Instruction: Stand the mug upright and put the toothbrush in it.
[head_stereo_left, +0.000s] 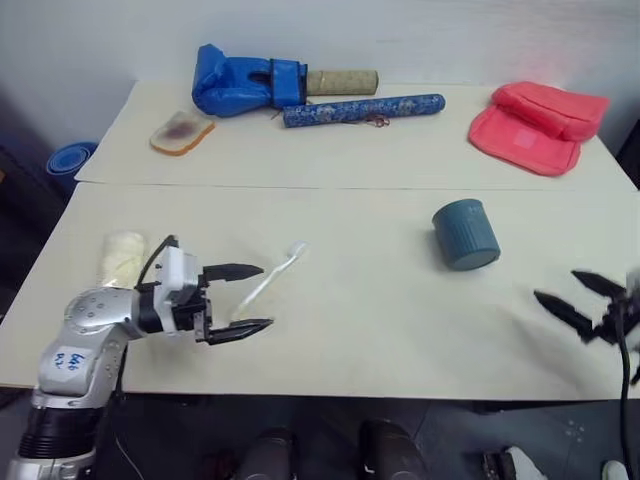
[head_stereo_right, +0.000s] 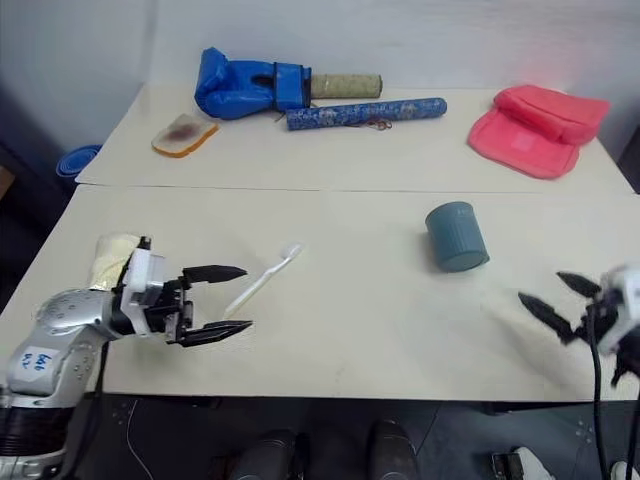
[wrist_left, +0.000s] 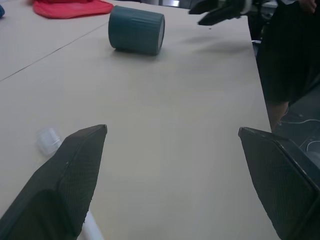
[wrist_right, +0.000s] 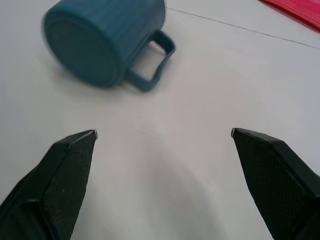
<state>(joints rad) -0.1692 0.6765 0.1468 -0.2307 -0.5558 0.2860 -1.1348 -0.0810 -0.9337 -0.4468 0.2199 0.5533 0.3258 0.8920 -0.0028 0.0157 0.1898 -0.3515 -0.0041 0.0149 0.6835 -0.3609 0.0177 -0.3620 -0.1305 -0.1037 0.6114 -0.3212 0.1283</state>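
Observation:
The teal-blue mug (head_stereo_left: 465, 233) lies on its side on the table's right half; in the right wrist view its base (wrist_right: 105, 42) faces me, with the handle beside it. The white toothbrush (head_stereo_left: 270, 280) lies flat on the table left of centre. Around its handle end is my left gripper (head_stereo_left: 266, 296), open and level, with the brush head (wrist_left: 49, 141) just past one finger. My right gripper (head_stereo_left: 556, 285) is open near the front right edge, a short way from the mug, with nothing between its fingers.
A cream wrapped bundle (head_stereo_left: 122, 255) lies behind my left wrist. At the back are a blue glove-like item (head_stereo_left: 240, 85), a patterned blue tube (head_stereo_left: 362, 108), a bread-like piece (head_stereo_left: 180, 132) and a red pouch (head_stereo_left: 535, 125). A person (wrist_left: 285, 60) stands beyond the front edge, toward the right.

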